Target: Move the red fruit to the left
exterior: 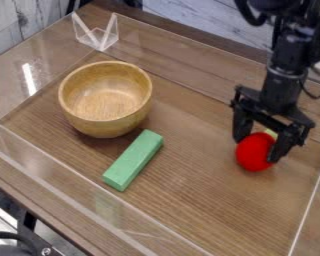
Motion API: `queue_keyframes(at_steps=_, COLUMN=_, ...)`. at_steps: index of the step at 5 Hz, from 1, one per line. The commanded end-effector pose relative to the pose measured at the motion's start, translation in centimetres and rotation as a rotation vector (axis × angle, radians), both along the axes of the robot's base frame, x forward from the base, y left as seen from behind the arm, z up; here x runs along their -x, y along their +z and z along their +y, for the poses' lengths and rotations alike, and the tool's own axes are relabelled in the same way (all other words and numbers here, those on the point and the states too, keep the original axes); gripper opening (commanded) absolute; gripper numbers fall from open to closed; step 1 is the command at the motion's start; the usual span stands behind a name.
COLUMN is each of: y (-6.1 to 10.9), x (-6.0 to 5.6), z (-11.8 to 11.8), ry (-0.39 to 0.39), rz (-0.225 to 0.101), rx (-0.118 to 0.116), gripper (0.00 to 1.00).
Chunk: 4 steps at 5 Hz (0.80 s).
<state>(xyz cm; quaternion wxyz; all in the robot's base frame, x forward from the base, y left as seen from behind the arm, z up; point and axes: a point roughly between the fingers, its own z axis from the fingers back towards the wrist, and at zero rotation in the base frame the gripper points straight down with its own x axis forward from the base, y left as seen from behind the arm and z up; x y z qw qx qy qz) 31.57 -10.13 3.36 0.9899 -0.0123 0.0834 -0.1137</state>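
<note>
- Wooden worktop (203,200), clear-walled, carries everything; on my screen its left side holds the wooden bowl (107,97) and the green block (133,159).
- Claw (270,138) points straight down at the right side, jaws spread wide and pinching nothing.
- Red fruit (256,152) sits on the worktop directly under the claw, its top between the fingers; I judge a close would catch it.

table (203,215): glossy wood grain | bowl (107,97): smooth wood | red fruit (255,153): matt, perhaps plastic
</note>
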Motion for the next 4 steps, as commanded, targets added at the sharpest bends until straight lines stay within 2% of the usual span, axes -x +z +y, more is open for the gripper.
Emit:
queue_keyframes(at_steps=1, y=0.7, x=0.3, z=-0.5, ry=-0.091, rz=-0.05, rx=0.005, gripper=1.0)
queue_keyframes(at_steps=2, y=0.8, x=0.8, z=-0.7, ry=-0.128, rz=-0.071, rx=-0.005, gripper=0.0)
queue_keyframes(at_steps=3, y=0.4, x=0.0, z=-0.7, ry=-0.135, rz=-0.085, rx=-0.011, gripper=1.0)
queue_keyframes(at_steps=4, y=-0.1, x=-1.0, z=-0.6, ry=-0.143, rz=-0.098, rx=-0.011, gripper=1.0)
